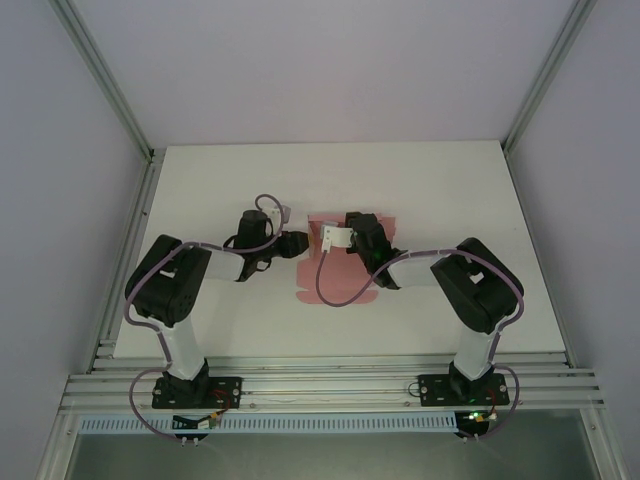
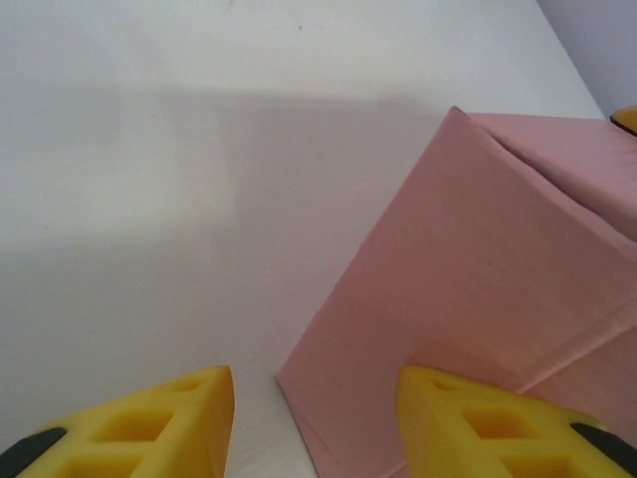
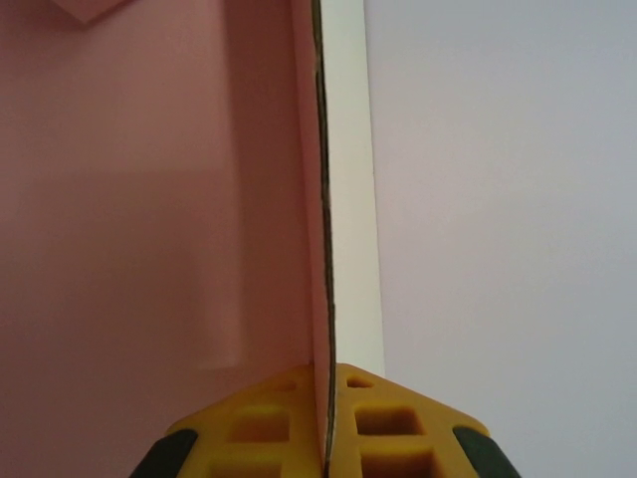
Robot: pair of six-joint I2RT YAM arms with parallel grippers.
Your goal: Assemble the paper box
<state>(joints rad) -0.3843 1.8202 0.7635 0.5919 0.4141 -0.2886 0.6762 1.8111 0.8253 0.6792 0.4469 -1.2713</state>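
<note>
The paper box [image 1: 318, 285] sits in the middle of the white table [image 1: 200, 190], between the two arms. It is thin pink paper, so it is light, bendy and easy to crush. The right gripper [image 3: 326, 423] pinches one standing wall tight, right at its edge. The left gripper [image 2: 314, 408] is partly open, with a corner of the box just between its fingers. It is best held by an edge or fold, and gently.
</note>
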